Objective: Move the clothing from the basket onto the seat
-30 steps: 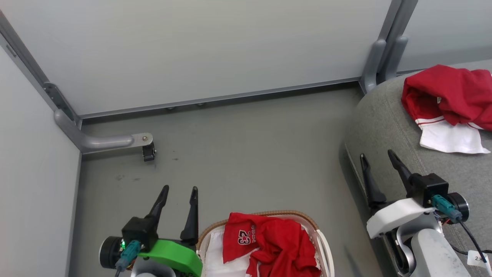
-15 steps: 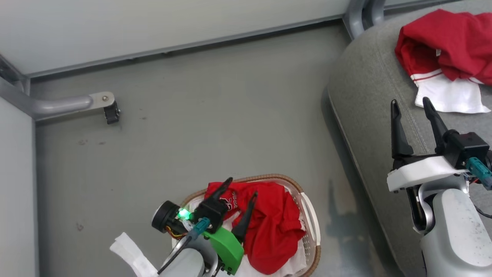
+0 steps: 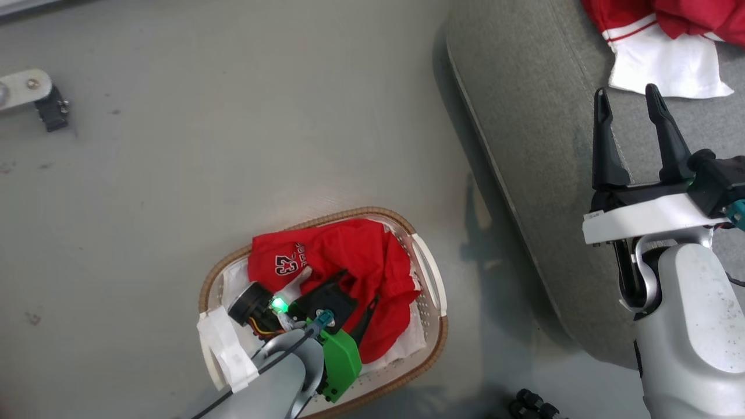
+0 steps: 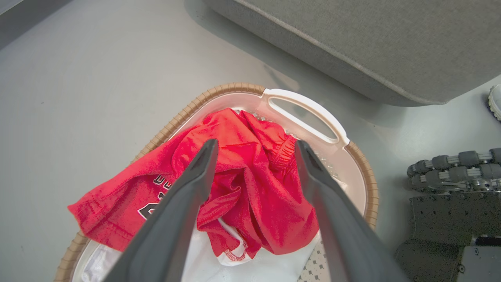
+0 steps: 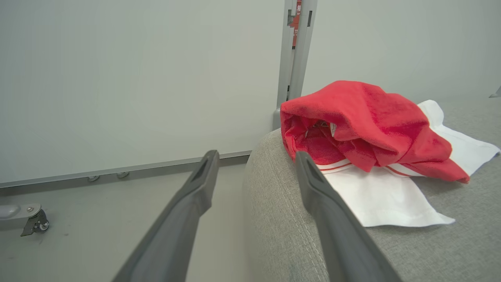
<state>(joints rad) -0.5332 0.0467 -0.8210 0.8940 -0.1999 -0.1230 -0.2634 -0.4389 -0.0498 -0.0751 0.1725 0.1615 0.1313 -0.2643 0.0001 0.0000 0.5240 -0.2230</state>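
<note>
While its two dark fingers are spread wide with nothing pinched between them, the left gripper (image 3: 359, 286) (image 4: 255, 143) is held low over the basket (image 3: 429, 273) (image 4: 235, 87), pointed down at the red garment marked "23" (image 3: 343, 250) (image 4: 250, 184). Whether the fingertips touch the cloth cannot be told. That garment is seen crumpled inside the basket, with one edge draped over the brown woven rim and the number turned toward the rim side. Beneath it a white lining (image 3: 410, 343) (image 4: 203, 258) is visible against the perforated wall. The basket is set on the grey floor (image 3: 233, 145), near the rounded edge of the seat (image 3: 524, 116) (image 4: 352, 43) but apart from it.

The right gripper (image 3: 625, 90) (image 5: 256, 153) is likewise spread and empty, raised over the seat (image 5: 430, 250) by its stitched seam, with the fingers pointed toward the second garment (image 3: 669, 64) (image 5: 364, 121). That red piece with white panels and striped trim is found bunched on the seat cushion, just beyond the fingertips and untouched by them. Behind the seat a pale wall panel (image 5: 137, 78) is seen, and a small castor on a metal bracket (image 3: 41, 105) (image 5: 35, 223) is placed on the floor well away from the basket.
</note>
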